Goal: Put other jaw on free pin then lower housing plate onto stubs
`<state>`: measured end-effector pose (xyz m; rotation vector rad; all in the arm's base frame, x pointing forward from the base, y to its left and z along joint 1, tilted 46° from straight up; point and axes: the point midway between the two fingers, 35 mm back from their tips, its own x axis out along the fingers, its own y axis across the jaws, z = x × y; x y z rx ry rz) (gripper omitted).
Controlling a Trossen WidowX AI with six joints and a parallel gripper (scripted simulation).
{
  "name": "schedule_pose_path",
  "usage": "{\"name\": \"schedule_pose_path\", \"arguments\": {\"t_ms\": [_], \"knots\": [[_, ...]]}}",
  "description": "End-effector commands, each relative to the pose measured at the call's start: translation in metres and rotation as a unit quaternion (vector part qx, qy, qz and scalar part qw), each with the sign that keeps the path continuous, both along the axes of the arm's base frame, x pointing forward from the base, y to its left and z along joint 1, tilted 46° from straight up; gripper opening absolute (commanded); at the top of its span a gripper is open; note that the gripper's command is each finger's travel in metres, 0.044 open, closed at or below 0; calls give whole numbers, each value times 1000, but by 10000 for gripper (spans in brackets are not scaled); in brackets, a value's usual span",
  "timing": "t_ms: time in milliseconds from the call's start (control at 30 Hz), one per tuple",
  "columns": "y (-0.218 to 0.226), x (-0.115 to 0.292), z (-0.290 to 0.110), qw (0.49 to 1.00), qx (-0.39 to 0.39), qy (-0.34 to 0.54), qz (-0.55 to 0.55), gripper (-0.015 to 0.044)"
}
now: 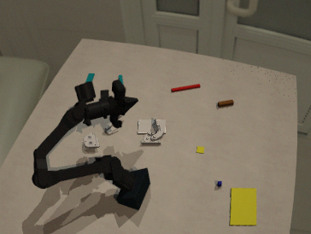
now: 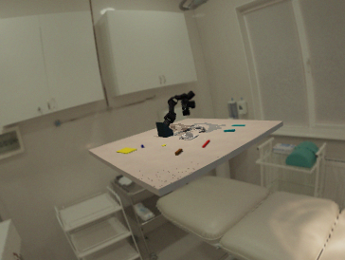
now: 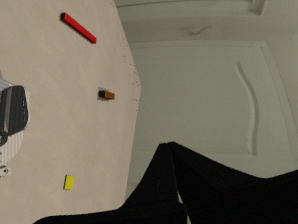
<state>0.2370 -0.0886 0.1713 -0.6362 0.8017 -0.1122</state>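
My gripper (image 1: 137, 100) (image 3: 166, 149) is shut with nothing between its fingers, raised above the table behind and left of the base assembly. The white base plate (image 1: 144, 127) carries a grey-white jaw with a curved gear part (image 1: 159, 134); its pins are too small to tell apart. In the wrist view the assembly shows only at the left edge, with a dark grey block (image 3: 16, 111) on it. A loose pale part (image 1: 110, 129) lies below the gripper, partly hidden by it. A white plate-like part with round marks (image 1: 90, 140) lies further left, near the forearm.
A red bar (image 1: 185, 88) (image 2: 206, 143) (image 3: 79, 28) and a brown cylinder (image 1: 225, 103) (image 2: 178, 152) (image 3: 106, 95) lie at the back right. A small yellow square (image 1: 200, 149) (image 3: 69, 182), a blue cube (image 1: 220, 184) and a yellow sheet (image 1: 243, 207) (image 2: 127, 151) lie right. Two teal pieces lie behind the arm.
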Motion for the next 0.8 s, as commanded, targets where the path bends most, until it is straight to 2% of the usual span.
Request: {"name": "schedule_pose_path", "arguments": {"t_ms": [0,767], "knots": [[6,6,-2,999,35,10,3,0],[43,26,-20,968,234,89,-7,0]]}}
